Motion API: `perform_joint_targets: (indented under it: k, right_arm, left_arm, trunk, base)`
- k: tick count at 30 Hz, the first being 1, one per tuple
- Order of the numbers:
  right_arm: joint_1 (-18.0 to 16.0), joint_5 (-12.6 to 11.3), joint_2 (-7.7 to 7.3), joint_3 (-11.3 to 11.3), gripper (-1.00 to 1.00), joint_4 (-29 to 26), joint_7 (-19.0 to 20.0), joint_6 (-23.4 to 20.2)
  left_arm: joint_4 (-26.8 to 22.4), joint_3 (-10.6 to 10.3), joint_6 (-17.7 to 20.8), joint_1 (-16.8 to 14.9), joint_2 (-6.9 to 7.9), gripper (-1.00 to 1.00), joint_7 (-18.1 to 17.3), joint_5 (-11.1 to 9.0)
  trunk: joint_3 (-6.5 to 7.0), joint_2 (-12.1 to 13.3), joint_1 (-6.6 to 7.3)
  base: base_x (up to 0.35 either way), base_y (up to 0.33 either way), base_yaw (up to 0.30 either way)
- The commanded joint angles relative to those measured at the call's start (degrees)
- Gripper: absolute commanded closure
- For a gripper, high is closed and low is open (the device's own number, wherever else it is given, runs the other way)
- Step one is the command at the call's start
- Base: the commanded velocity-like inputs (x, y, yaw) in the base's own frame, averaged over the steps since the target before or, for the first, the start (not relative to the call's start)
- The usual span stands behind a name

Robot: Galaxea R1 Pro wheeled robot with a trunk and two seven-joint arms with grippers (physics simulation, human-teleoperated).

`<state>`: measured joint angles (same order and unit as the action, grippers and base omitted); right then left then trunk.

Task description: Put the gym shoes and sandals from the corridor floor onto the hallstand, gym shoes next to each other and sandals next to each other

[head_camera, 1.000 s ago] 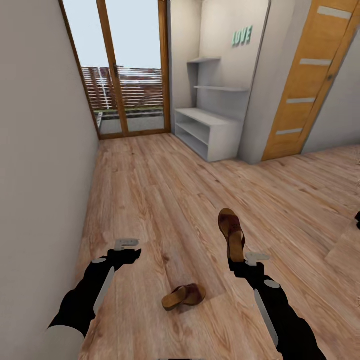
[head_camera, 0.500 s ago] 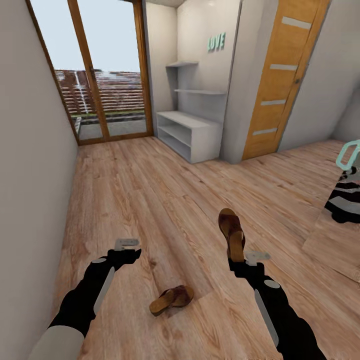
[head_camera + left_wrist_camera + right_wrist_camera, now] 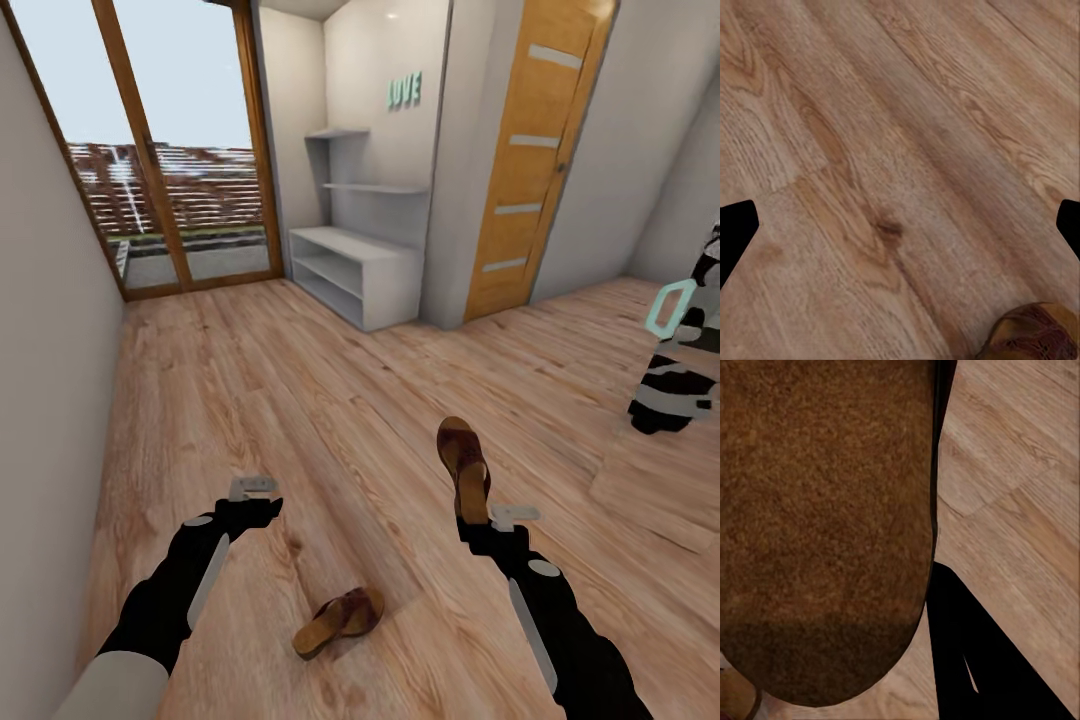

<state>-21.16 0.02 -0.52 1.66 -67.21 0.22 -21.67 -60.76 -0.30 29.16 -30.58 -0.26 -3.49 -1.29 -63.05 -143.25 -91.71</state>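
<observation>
head view: corridor floor (image 3: 300, 400) runs up to the glazed balcony door (image 3: 160, 150) at the far end. hallstand (image 3: 355, 270) stands at the far right of the corridor against the grey wall, both shoe compartments and the flat top bare, two staggered shelves above, "LOVE" sign (image 3: 404, 90) higher up. orange door (image 3: 530, 160) just right of it.
head view, right gripper (image 3: 478, 518): clamped on the heel end of the held sandal (image 3: 464, 468), which sticks up and away from the arm, footbed facing the camera, clear of the floor.
head view, left gripper (image 3: 252, 490): holds nothing, hangs above bare planks; how wide the jaws stand can't be read here.
head view, second sandal (image 3: 339, 618): lies on the floor between the two arms, near the camera, well apart from the hallstand, flat, strap facing up.
head view, right edge: mirror panel (image 3: 670, 470) with a black-and-white robot reflection (image 3: 680, 370) in it.
head view, obstructions: open planks between the arms and the hallstand.
left wrist view: floor grain close up, two dark fingertips (image 3: 735, 236) at opposite edges of the frame, wide apart, nothing between them. second sandal's woven strap (image 3: 1035, 339) pokes into one corner, not touching the fingers.
right wrist view: held sandal's brown sole (image 3: 825, 525) right up against the lens, one dark finger (image 3: 967, 652) alongside its edge, floor planks beyond. strap side hidden.
</observation>
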Motion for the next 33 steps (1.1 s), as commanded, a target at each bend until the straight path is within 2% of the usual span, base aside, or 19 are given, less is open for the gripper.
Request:
perform_joint_targets:
  k: [1,7,17,33]
  right_arm:
    - [0.0,-0.2,0.00,0.0,1.00,-0.1,-0.1,-0.4]
    - [0.0,-0.2,-0.06,0.0,1.00,-0.1,-0.1,-0.4]
    - [0.0,-0.2,-0.01,0.1,1.00,-0.2,-0.1,-0.4]
    - [0.0,-0.2,0.00,0.1,1.00,-0.1,-0.1,-0.4]
  left_arm:
    - [-0.1,0.0,0.3,0.0,-0.01,-1.00,-0.1,-0.1]
    - [-0.1,0.0,0.3,0.0,-0.01,-1.00,-0.1,-0.1]
    - [-0.1,0.0,0.3,0.0,-0.01,-1.00,-0.1,-0.1]
    - [-0.1,0.0,0.3,0.0,-0.01,-1.00,-0.1,-0.1]
  trunk:
    - [-0.05,0.0,-0.01]
    - [-0.04,0.0,-0.01]
    - [-0.02,0.0,-0.01]
    - [0.60,0.0,-0.01]
  base:
    - [0.235,0.232,-0.015]
    - [0.167,0.158,-0.004]
    - [0.011,0.010,-0.014]
    - [0.000,0.000,-0.252]
